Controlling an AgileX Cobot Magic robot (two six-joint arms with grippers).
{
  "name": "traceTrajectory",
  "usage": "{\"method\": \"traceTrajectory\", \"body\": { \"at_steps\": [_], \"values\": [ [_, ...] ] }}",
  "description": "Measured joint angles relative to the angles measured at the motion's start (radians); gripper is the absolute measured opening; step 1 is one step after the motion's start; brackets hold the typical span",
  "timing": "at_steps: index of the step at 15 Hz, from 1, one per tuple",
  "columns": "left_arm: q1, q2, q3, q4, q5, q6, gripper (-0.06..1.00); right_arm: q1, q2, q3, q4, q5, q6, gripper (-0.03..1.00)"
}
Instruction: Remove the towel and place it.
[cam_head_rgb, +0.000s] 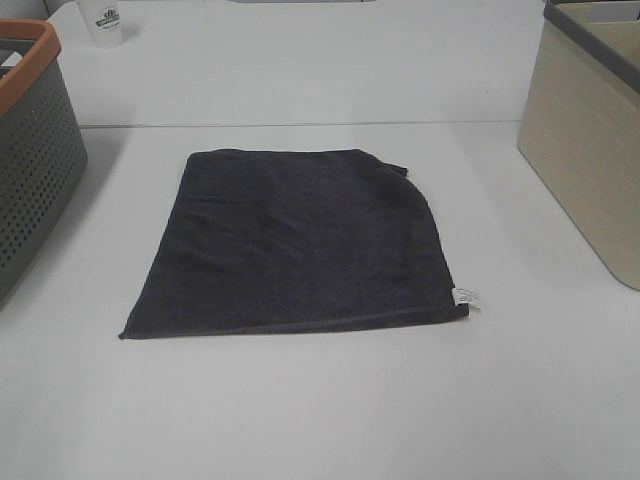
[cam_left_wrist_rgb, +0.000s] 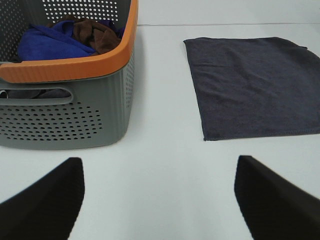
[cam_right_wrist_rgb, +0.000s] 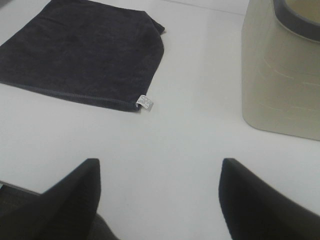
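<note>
The dark charcoal towel (cam_head_rgb: 300, 240) lies flat on the white table, roughly square, with a small white tag (cam_head_rgb: 466, 297) at its front right corner and its far right corner folded a little. It also shows in the left wrist view (cam_left_wrist_rgb: 255, 87) and the right wrist view (cam_right_wrist_rgb: 85, 52). Neither gripper shows in the exterior high view. My left gripper (cam_left_wrist_rgb: 160, 200) is open and empty, short of the towel's front left corner. My right gripper (cam_right_wrist_rgb: 160, 200) is open and empty, short of the tag (cam_right_wrist_rgb: 145, 102).
A grey perforated basket with an orange rim (cam_head_rgb: 30, 60) stands at the left and holds blue and brown cloths (cam_left_wrist_rgb: 65, 37). A beige bin with a grey rim (cam_head_rgb: 590, 140) stands at the right. A white cup (cam_head_rgb: 104, 22) sits at the far left.
</note>
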Motion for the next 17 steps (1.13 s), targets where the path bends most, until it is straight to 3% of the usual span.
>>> {"method": "traceTrajectory", "body": {
  "at_steps": [3,17],
  "values": [
    [0.0,0.0,0.0,-0.001,0.0,0.055,0.76,0.0,-0.041,0.003,0.004,0.0,0.0,0.67],
    [0.0,0.0,0.001,-0.002,0.001,0.059,0.76,0.0,-0.041,0.003,0.004,0.0,0.0,0.67]
  ]
}}
